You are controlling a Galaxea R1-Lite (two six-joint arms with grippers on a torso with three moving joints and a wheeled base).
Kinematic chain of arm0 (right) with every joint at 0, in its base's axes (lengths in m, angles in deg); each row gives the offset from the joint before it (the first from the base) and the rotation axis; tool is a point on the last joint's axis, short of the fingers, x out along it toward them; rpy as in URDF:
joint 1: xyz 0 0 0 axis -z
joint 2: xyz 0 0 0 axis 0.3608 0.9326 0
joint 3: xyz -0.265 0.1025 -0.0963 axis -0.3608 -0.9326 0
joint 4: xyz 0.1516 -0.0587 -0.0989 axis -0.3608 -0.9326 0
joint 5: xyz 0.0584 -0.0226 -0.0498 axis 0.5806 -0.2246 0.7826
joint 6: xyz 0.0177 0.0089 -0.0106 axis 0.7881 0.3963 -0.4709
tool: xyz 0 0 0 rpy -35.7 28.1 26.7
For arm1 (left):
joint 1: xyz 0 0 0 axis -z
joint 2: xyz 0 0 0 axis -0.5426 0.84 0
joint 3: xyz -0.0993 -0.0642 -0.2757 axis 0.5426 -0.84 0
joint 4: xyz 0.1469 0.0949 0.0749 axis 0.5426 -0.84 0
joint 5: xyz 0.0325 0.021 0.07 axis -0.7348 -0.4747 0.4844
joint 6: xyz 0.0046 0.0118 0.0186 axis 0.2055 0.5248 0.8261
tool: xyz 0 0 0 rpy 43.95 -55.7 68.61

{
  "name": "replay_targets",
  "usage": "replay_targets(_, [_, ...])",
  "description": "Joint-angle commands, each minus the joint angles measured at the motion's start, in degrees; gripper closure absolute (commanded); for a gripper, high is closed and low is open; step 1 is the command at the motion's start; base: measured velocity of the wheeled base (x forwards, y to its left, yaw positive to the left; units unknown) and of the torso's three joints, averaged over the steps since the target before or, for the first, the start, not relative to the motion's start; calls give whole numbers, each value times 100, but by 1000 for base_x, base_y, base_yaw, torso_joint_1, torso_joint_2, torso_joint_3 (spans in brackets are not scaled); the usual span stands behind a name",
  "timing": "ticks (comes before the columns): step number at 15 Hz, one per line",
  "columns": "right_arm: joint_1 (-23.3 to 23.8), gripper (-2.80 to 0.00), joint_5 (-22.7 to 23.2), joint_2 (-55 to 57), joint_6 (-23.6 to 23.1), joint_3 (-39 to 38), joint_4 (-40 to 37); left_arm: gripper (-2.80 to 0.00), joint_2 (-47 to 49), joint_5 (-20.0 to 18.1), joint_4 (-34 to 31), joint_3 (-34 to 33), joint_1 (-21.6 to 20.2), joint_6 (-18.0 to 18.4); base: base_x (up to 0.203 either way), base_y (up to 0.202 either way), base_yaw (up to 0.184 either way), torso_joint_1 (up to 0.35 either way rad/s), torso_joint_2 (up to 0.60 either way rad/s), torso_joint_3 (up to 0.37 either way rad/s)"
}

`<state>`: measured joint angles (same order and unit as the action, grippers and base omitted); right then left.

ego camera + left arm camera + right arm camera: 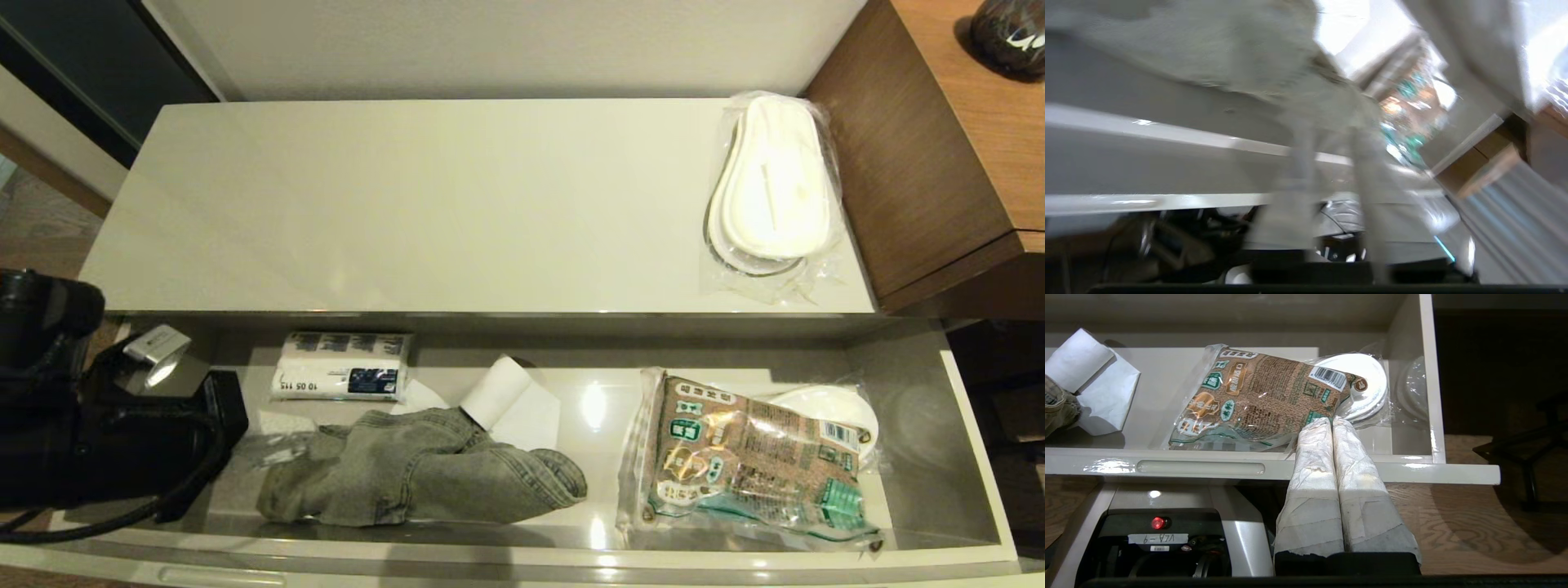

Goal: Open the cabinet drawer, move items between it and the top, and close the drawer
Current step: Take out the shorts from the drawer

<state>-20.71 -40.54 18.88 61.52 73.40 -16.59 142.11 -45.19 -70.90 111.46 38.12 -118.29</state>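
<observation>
Open cabinet drawer holds one jeans, top one slippers pack at 2 o'clock; right-wrist-only: right tool closed empty; left tool state unclear.

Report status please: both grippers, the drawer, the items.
Left gripper beside jeans, jaws apart, empty. Right gripper shut, parked before drawer. Drawer open; slippers on top. Nothing blocking.
</observation>
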Motion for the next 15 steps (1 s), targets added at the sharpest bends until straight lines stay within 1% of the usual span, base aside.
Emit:
replay_targets(1, [0,0,5,2,-9,0,-2,-280,545,21,-56,102,-250,-68,0,0,0,0,0,0])
replay_targets(3, [0,0,5,2,0,0,-2,-280,1185,-57,-18,339,-516,-392,0,0,0,0,0,0])
replay_targets(4, [0,0,5,2,0,0,-2,-280,1399,-87,64,449,-582,-537,0,0,0,0,0,0])
replay_targets(5, [0,0,5,2,0,0,-2,-280,1557,-105,246,506,-620,-609,0,0,0,0,0,0])
replay_targets(7, [0,0,5,2,0,0,-2,-280,1783,-134,536,537,-727,-651,0,0,0,0,0,0])
replay_targets(12, [0,0,5,9,-2,1,-2,-280,2113,-146,595,531,-880,-742,0,0,0,0,0,0])
replay_targets(15, [0,0,5,2,-9,0,-2,-280,2180,-163,782,458,-894,-747,0,0,0,0,0,0])
